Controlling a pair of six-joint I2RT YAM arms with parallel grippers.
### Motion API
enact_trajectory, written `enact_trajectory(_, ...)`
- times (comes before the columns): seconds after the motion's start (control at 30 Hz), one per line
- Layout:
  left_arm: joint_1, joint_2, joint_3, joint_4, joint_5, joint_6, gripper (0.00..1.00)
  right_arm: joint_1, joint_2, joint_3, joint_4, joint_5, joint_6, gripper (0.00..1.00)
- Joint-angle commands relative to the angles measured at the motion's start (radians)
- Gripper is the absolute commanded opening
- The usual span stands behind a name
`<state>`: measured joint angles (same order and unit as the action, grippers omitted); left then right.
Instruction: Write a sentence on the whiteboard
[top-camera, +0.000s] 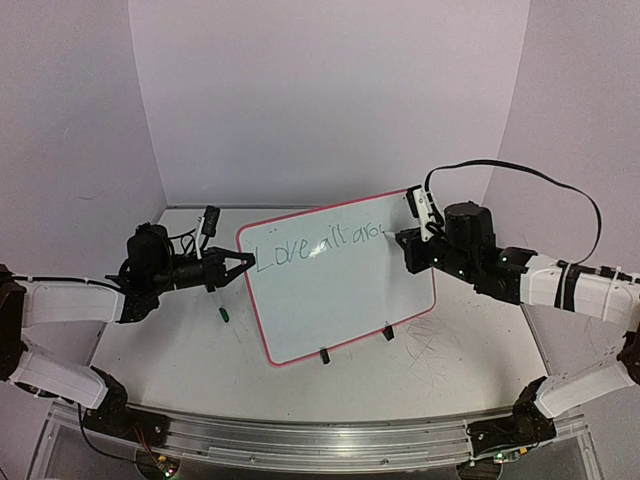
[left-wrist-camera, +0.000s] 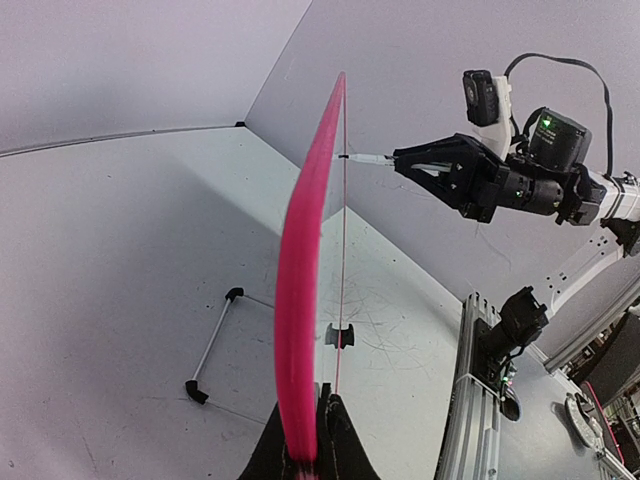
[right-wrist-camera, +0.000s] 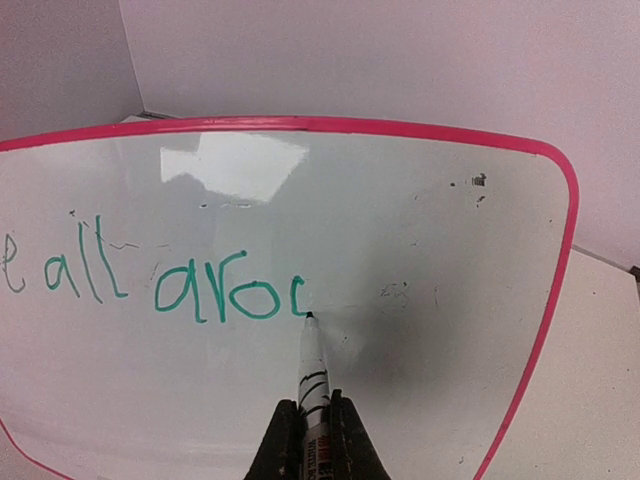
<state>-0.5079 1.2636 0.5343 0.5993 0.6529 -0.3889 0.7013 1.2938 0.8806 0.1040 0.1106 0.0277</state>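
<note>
The whiteboard, glossy white with a pink rim, stands tilted up on the table on two black clips. My left gripper is shut on its left edge; in the left wrist view the pink rim runs up from between the fingers. My right gripper is shut on a white marker whose tip touches the board. The sentence in green reads "Love all aro" plus a half-made letter; the right wrist view shows "e all aro" and that curved stroke at the tip.
A small green marker cap lies on the table left of the board. Grey scribble marks cover the tabletop at right. A black-ended wire stand lies behind the board. Purple walls close in at the back and sides.
</note>
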Motion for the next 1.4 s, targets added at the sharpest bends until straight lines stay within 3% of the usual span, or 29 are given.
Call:
enact_trajectory(0.0,0.004,0.007,-0.002,-0.093,-0.036,0.091,0.0,-0.001,-0.02,0.011,0.021,0.043,0.012,0.0)
enact_trajectory(0.67,0.004,0.008,-0.001,-0.092,-0.031,0.091,0.0,-0.001,0.023,0.063,0.085,0.067,0.011,0.0)
enact_trajectory(1.37,0.003,0.009,0.001,-0.093,-0.032,0.093,0.0,-0.001,-0.01,-0.017,0.021,0.028,0.046,0.0)
